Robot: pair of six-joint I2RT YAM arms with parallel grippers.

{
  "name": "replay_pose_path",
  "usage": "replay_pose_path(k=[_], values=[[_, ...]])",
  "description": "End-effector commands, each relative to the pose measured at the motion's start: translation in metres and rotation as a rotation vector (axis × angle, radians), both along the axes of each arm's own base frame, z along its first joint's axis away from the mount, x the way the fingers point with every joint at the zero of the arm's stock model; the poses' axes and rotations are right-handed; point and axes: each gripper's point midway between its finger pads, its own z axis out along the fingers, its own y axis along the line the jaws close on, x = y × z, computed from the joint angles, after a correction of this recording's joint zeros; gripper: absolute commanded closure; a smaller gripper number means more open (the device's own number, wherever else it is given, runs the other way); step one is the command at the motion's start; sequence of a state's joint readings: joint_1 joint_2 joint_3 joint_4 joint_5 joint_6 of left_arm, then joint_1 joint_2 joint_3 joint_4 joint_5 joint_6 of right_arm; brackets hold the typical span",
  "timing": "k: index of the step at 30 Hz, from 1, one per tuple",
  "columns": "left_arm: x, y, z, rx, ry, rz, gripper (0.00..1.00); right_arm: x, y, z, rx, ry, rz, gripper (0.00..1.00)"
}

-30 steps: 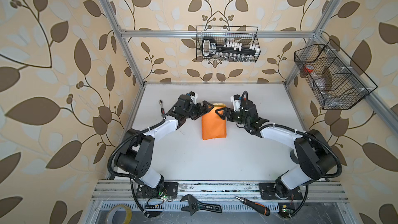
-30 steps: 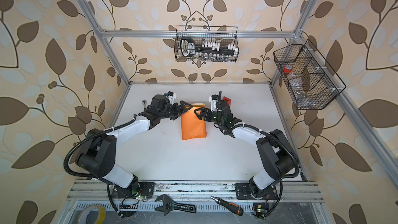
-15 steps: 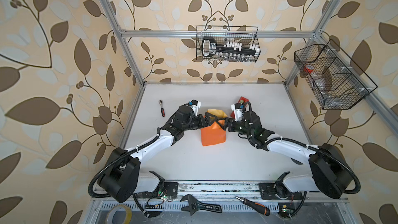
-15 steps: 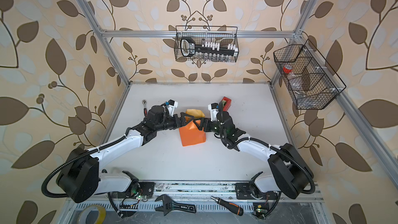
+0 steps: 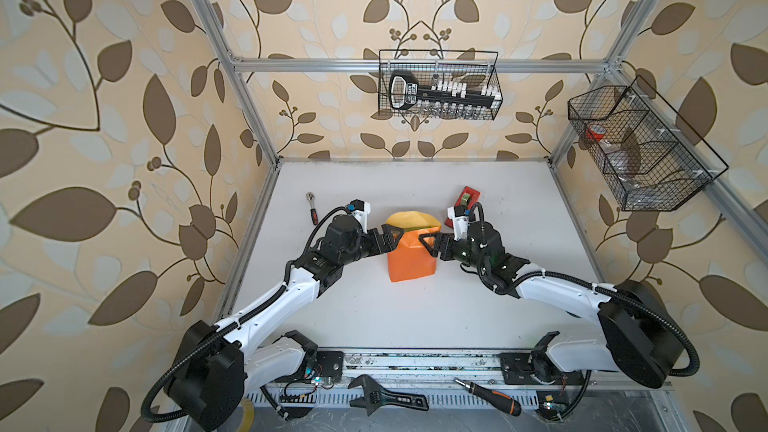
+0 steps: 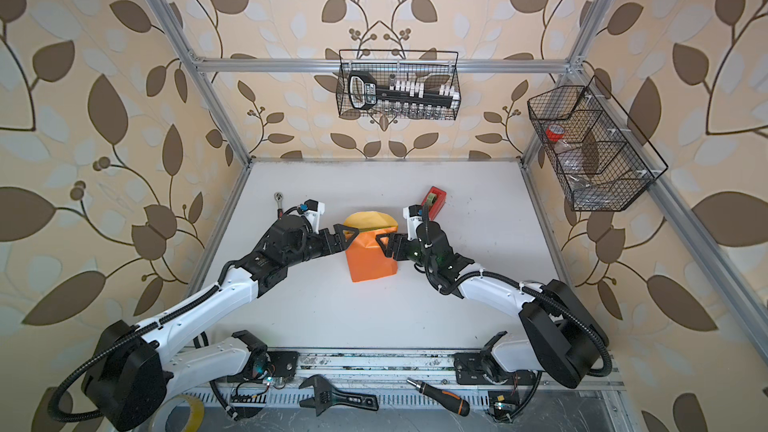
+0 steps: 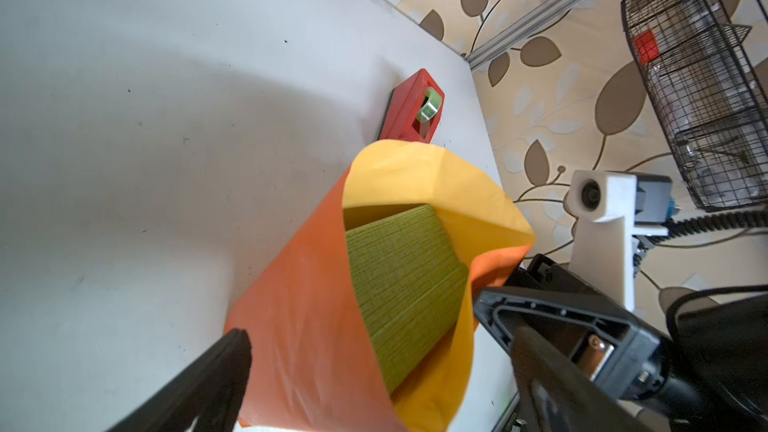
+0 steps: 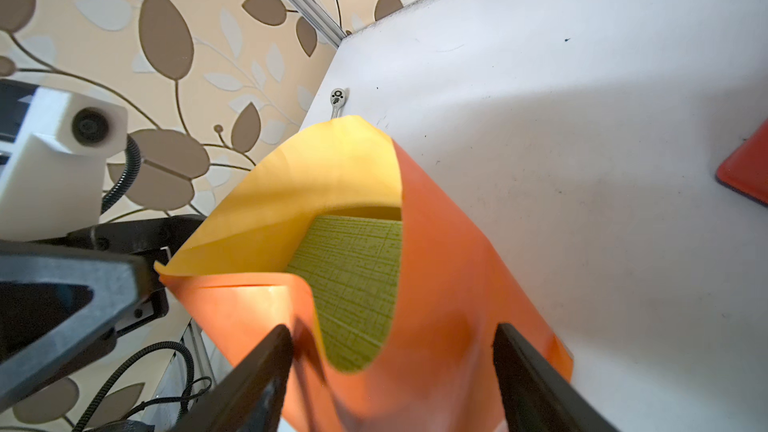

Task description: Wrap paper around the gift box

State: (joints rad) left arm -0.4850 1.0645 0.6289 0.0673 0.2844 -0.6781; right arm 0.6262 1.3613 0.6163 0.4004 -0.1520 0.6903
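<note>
We're at the middle of the desk point(image 5: 374, 317), where the paper point(image 5: 411, 259) curls up around the gift box point(image 7: 399, 284), orange face out and yellow face in. Both wrist views look into the open end, and there's the green box lying inside, one textured face showing through the gap. The left pincer point(image 5: 392, 238) reaches in from the desk's left side. It is spread wide and released, with the end of the paper between its fingers point(image 7: 232, 363). The right pincer point(image 5: 430, 245) faces it from the right side, its fingers point(image 8: 266, 367) apart on either side of the orange fold. We cannot tell whether they pinch it or only flank it. Behind the right pincer, toward the back edge, a red tape dispenser point(image 5: 466, 201) sits just beside the paper. A small ratchet point(image 5: 311, 206) lies by the left edge.
</note>
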Motion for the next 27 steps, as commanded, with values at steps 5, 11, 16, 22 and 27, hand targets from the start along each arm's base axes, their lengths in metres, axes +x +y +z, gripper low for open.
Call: replay_pose_path(k=[5, 11, 16, 22, 27], values=[[-0.025, -0.005, -0.008, 0.027, -0.063, -0.053, 0.01, -0.002, -0.004, -0.005, -0.032, -0.009, -0.008, 0.24], [-0.009, -0.019, -0.025, 0.09, -0.026, -0.075, 0.01, -0.002, -0.005, -0.006, -0.036, -0.007, -0.009, 0.24], [0.006, -0.022, -0.027, 0.121, -0.03, -0.049, 0.01, -0.002, -0.003, -0.009, -0.045, -0.005, 0.004, 0.24], [0.009, -0.028, -0.024, 0.09, -0.025, -0.061, 0.01, -0.002, -0.003, -0.009, -0.057, -0.011, 0.009, 0.24], [0.005, -0.028, -0.018, 0.078, -0.039, -0.071, 0.01, -0.002, -0.002, -0.007, -0.058, -0.017, 0.012, 0.24]])
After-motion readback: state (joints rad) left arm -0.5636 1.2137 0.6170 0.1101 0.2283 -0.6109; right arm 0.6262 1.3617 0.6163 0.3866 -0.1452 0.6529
